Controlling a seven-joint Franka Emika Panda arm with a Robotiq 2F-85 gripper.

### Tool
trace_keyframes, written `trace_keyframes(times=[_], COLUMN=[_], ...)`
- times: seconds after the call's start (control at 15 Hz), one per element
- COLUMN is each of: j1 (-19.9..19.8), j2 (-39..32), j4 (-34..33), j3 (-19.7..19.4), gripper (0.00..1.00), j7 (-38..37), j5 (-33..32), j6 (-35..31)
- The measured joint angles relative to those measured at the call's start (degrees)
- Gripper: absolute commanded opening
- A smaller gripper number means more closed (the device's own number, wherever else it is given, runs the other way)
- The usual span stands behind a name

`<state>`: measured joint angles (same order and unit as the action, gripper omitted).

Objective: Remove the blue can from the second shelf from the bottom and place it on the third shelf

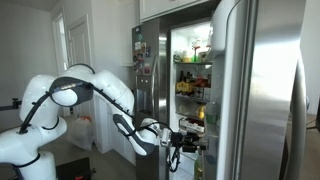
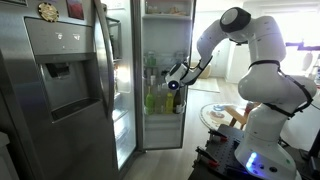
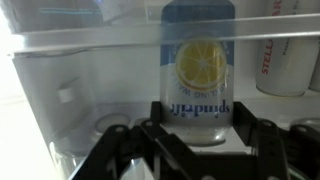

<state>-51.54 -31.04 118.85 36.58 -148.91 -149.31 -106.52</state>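
In the wrist view, which stands upside down, a pale blue Spindrift can (image 3: 198, 70) with a lemon picture fills the middle. My gripper (image 3: 205, 128) has a black finger tight against each side of the can, so it is shut on it. Clear fridge shelves and a white wall lie behind it. In both exterior views the gripper (image 1: 178, 137) (image 2: 175, 82) is at the front of the open fridge, level with a middle shelf. The can itself is too small to make out there.
White and red cans (image 3: 285, 55) stand close beside the blue can. The fridge shelves (image 1: 192, 62) hold bottles and jars, including green bottles (image 2: 158, 100). The open steel door (image 2: 70, 80) and the fridge side (image 1: 265, 90) flank the opening.
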Motion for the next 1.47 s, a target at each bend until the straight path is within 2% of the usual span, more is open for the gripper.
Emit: trace_keyframes(times=[0.2,0.6,0.67,1.27,1.33,1.47], j1=[-1.9,-4.0,-4.5,-4.5,-4.5,-4.5], j2=[0.1,0.1,0.1,-0.8,-0.8,-0.9], j4=[2.1,4.9,5.2,5.0,5.0,5.0], j3=[2.5,3.3,3.4,3.1,3.1,3.1], gripper=[0.46,0.46,0.71,0.71,0.46,0.46], j7=[0.0,0.0,0.0,0.0,0.0,0.0], j5=[0.0,0.0,0.0,0.0,0.0,0.0], j6=[4.9,10.5,10.6,10.5,10.5,10.6])
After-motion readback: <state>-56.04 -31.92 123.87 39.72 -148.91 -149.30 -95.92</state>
